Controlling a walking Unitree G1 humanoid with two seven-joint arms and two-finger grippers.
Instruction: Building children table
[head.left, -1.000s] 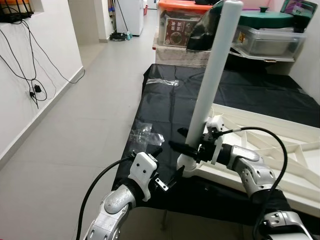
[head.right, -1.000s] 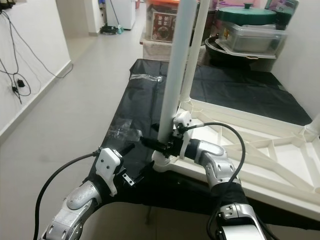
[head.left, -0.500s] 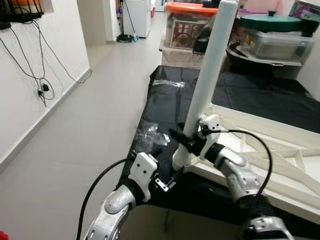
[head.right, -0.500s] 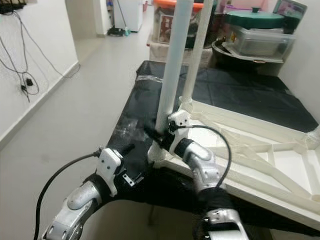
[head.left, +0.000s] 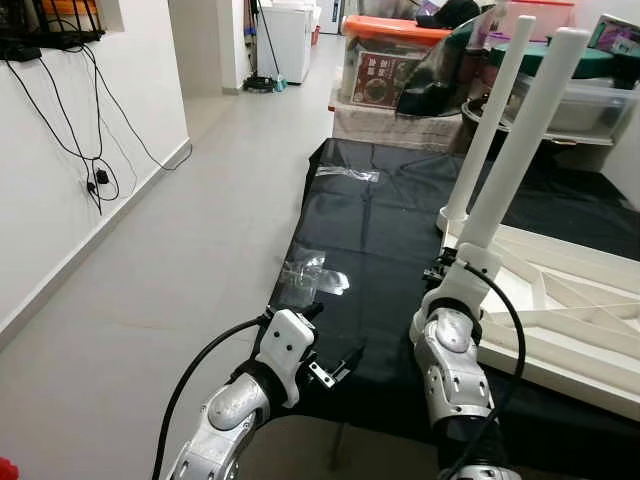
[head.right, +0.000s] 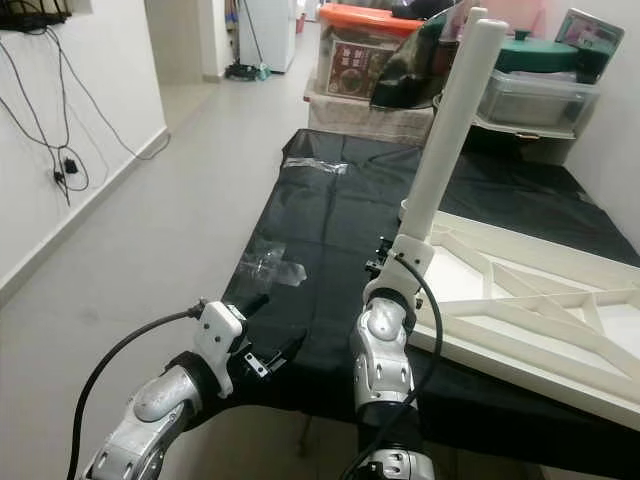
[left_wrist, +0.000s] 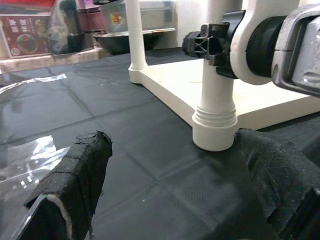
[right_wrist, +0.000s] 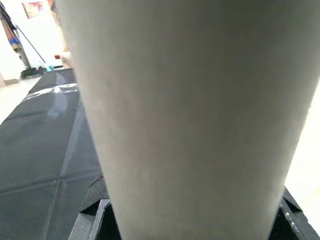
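Black sheet: a dark plastic-looking cover (head.left: 370, 230) spreads over the long tabletop, creased in squares.
White table frame: the upturned white plastic children's table top (head.right: 520, 310) lies flat on the black sheet, on the robot's right, its ribbed underside facing up.
Near leg: a tall white round plastic leg (head.left: 520, 140) stands upright in the round socket at the frame's near corner.
Far leg: a second white leg (head.left: 490, 110) stands upright at the next corner along, farther from the robot.
Storage boxes: clear plastic bins (head.left: 385, 60), one with an orange lid, sit beyond the far end of the tabletop.
Right tool: it (head.right: 392, 262) is at the near leg, low down just above the socket; the right wrist view looks straight onto the leg at close range, with black pads at either side, so the fingers clasp it.
Left tool: it (head.left: 325, 340) hovers over the sheet's near edge, fingers (left_wrist: 80, 175) spread wide apart and holding nothing, pointing at the socket.
Clear wrapper: a crumpled transparent plastic bag (head.left: 310, 275) lies on the sheet, just beyond the left tool.
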